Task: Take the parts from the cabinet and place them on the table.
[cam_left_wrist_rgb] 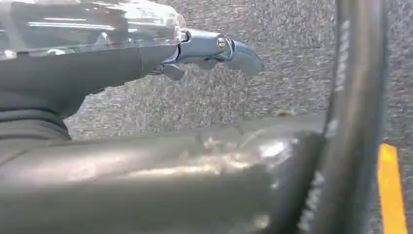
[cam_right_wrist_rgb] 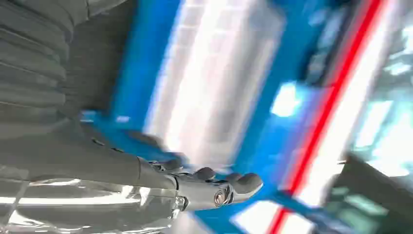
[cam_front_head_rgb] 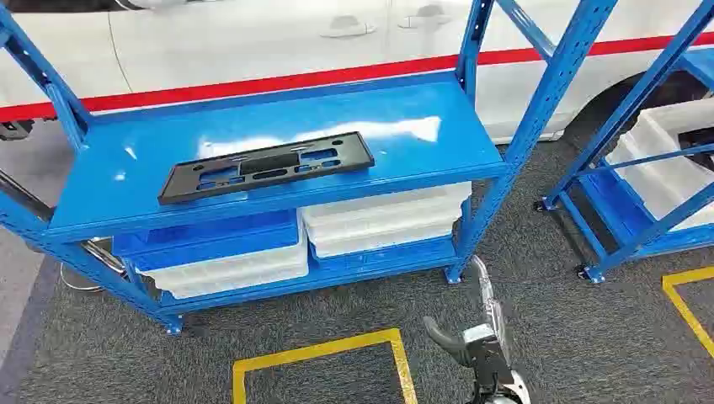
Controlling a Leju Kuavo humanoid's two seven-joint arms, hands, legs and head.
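Part: the black plate (cam_front_head_rgb: 266, 166) lies flat on the top shelf (cam_front_head_rgb: 438, 143) of the blue rack, toward the front edge and left of the middle; it is slotted and thin, so you have little to hook fingers under.
Right hand (cam_right_wrist_rgb: 214, 187): it holds nothing, fingers loosely extended and apart, pointed toward the rack's lower bins; the wrist picture is blurred, so you cannot judge how close it is to them.
Left hand (cam_left_wrist_rgb: 214, 51): it hangs over the grey carpet, empty as far as you can see; its fingers are extended, not curled.
Risk, slide: if you press on the plate from above, it may skate across the glossy shelf toward the back edge, out of reach.
Risk, drop: if you pull it past the front edge before you have a grip, it likely falls to the carpet.
Risk, strike: the right arm (cam_front_head_rgb: 487, 353) sits low, under the shelf line; raising it straight up could knock the front rail or the corner post (cam_front_head_rgb: 551, 93).
Risk, wrong target: the white bins (cam_front_head_rgb: 383, 220) below are not the plate; reach above them.
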